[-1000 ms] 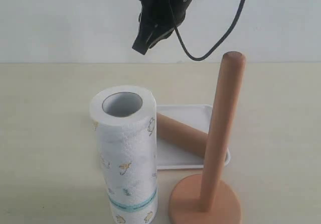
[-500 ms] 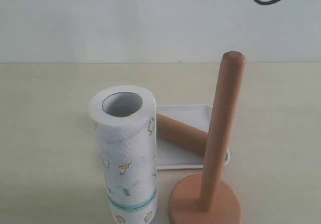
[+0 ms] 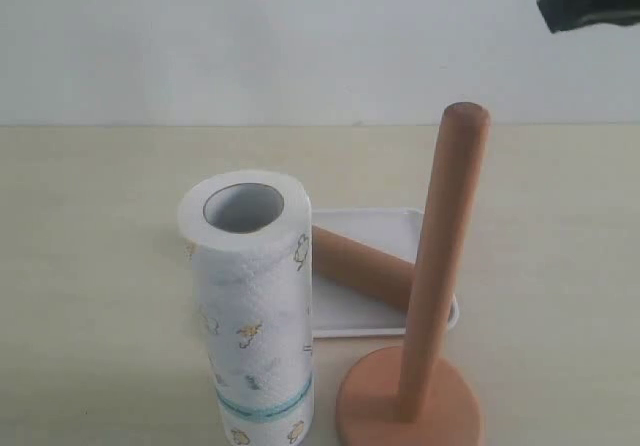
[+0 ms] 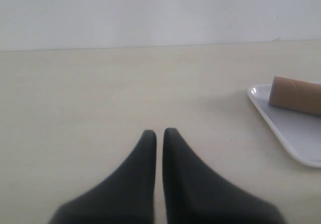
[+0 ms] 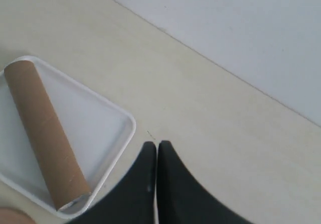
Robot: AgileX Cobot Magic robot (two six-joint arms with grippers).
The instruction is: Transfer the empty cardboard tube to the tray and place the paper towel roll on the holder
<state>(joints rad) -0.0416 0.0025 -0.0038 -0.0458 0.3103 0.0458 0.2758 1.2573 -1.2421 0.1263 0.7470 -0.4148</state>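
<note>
Shows cardboard tube (image 3: 360,266) lying in tray (image 3: 375,224), just beyond bare holder (image 3: 435,286); paper towel roll (image 3: 255,306) upright at near left; left gripper (image 4: 159,133) and right gripper (image 5: 156,146) pressed together, empty.

I'm seeing the pale bench (image 3: 90,266) carrying three things: the paper towel roll (image 3: 255,306) standing upright, the holder (image 3: 430,286) just beside it, the tray (image 3: 375,224) behind both.
</note>
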